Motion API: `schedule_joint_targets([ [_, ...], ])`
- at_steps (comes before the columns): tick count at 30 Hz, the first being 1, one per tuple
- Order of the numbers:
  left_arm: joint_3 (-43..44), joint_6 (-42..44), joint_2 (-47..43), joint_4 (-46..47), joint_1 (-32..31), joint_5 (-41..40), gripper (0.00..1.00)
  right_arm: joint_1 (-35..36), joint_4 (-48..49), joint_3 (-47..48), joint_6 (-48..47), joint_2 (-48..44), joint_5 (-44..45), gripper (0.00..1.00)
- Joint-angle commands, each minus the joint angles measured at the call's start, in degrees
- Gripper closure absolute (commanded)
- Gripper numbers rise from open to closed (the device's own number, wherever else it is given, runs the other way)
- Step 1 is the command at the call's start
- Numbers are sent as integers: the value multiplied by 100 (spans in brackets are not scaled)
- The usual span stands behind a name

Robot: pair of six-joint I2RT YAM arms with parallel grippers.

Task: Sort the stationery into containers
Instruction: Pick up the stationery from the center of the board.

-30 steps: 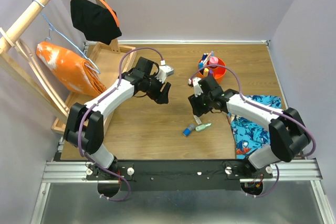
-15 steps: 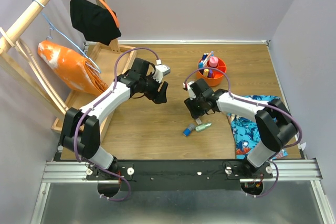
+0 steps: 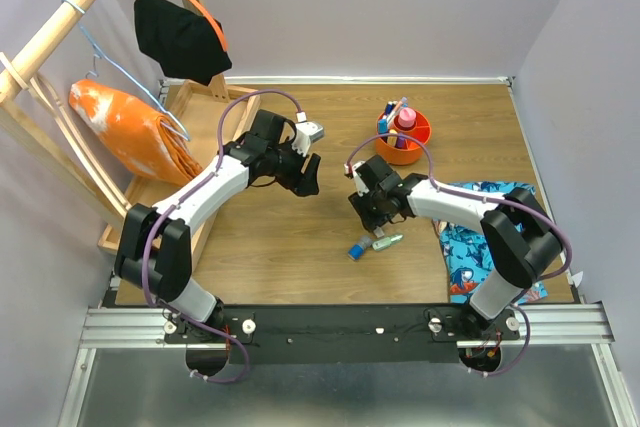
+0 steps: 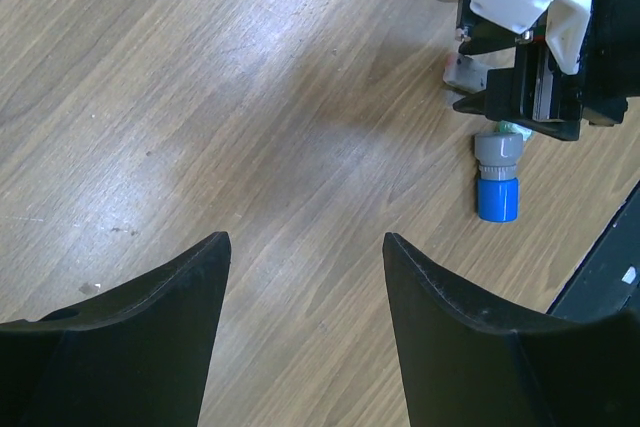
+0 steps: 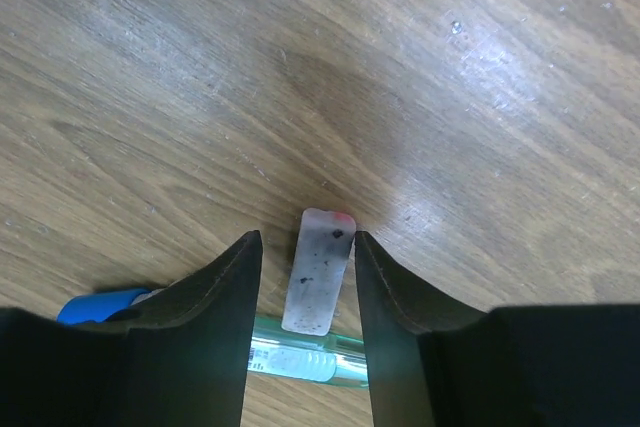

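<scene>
A small white eraser [image 5: 318, 272] with black specks lies flat on the wood table, between the open fingers of my right gripper [image 5: 305, 242], which straddles it low over the table [image 3: 372, 215]. The right finger is close to it and a gap shows on the left. A green marker [image 5: 300, 359] and a blue marker [image 5: 95, 305] lie just in front of the eraser, and both show in the top view, the green [image 3: 388, 242] and the blue [image 3: 358, 247]. The orange-red pot [image 3: 404, 137] at the back holds several markers and pens. My left gripper [image 3: 308, 179] is open and empty over bare wood [image 4: 305, 239].
A blue patterned cloth [image 3: 485, 232] lies at the right. A light-wood tray [image 3: 215, 112] and a wooden rack with hangers, an orange garment [image 3: 125, 132] and a black cloth [image 3: 180, 42] stand at the left. The left wrist view shows the right gripper's body [image 4: 540, 67] above the blue marker [image 4: 497, 187].
My right gripper has moved left and lowered over the eraser. My left gripper drew back a little toward the left, then stayed still.
</scene>
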Motion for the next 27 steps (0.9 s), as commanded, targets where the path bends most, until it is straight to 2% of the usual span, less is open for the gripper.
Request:
schedule_joint_targets([
  [1, 84, -59, 98, 59, 10, 93, 29, 16, 52, -169, 115, 124, 138, 51],
  [3, 102, -76, 125, 51, 10, 94, 29, 16, 131, -187, 89, 150, 129, 56],
  [9, 233, -129, 248, -19, 10, 129, 29, 16, 166, -108, -78, 81, 146, 87],
  [13, 418, -155, 327, -125, 62, 242, 29, 7, 184, 453, -315, -446, 209, 98],
  [17, 594, -287, 537, -204, 317, 558, 30, -185, 263, 1015, -518, -1201, 261, 99],
  [22, 253, 169, 345, 208, 326, 717, 29, -1415, 175, 1790, -79, -1431, -90, 99],
  [25, 59, 529, 187, 481, 291, 911, 29, -1917, 744, 1608, -131, -1808, -126, 99],
  [27, 75, 688, 239, 420, 291, 1016, 28, -2057, 1570, 1170, -175, -2037, -117, 99],
])
